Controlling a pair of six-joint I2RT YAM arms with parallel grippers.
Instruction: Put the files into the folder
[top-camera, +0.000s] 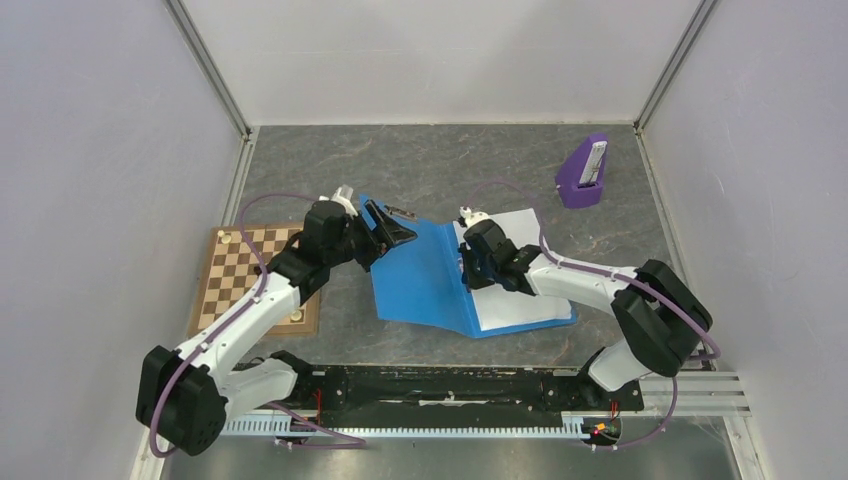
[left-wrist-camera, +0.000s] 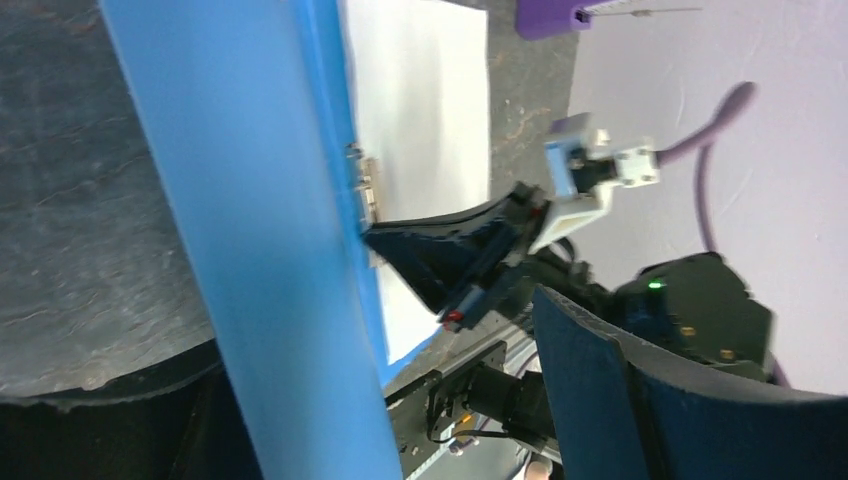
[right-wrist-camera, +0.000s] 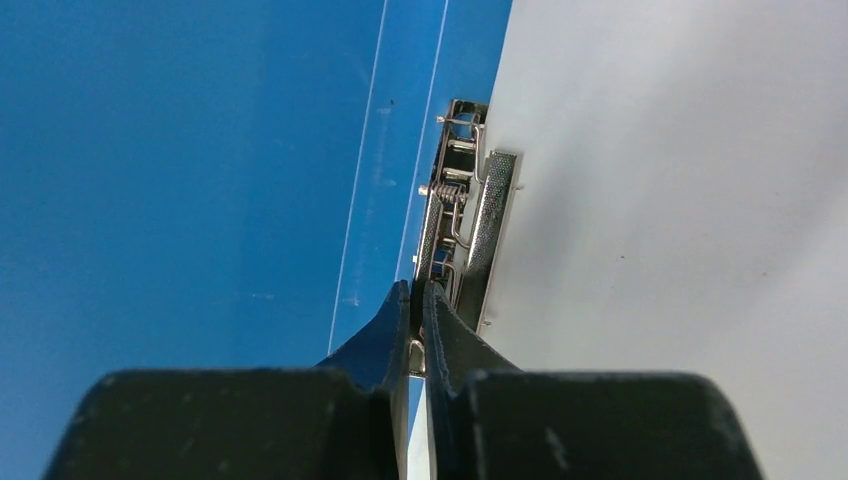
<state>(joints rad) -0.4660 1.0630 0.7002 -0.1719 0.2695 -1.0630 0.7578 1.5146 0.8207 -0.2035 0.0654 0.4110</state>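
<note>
The bright-blue folder (top-camera: 425, 280) lies open at the centre of the grey surface (top-camera: 500, 165), white files (top-camera: 520, 270) on its right half, the right gripper (right-wrist-camera: 420, 300) pinched narrow on its metal clip (right-wrist-camera: 465, 225), the left gripper (top-camera: 385, 228) wide around its raised cover.

The top camera looks down from above and behind the arm bases and takes in the whole table (top-camera: 420, 160), from far. The left wrist camera sits close to the folder (left-wrist-camera: 250, 200) and looks along its blue cover toward the right gripper (left-wrist-camera: 375, 240). The right wrist camera looks very near, past its own closed fingertips, at the clip (right-wrist-camera: 465, 220). All three views share the folder, clip and files (right-wrist-camera: 680, 200).
</note>
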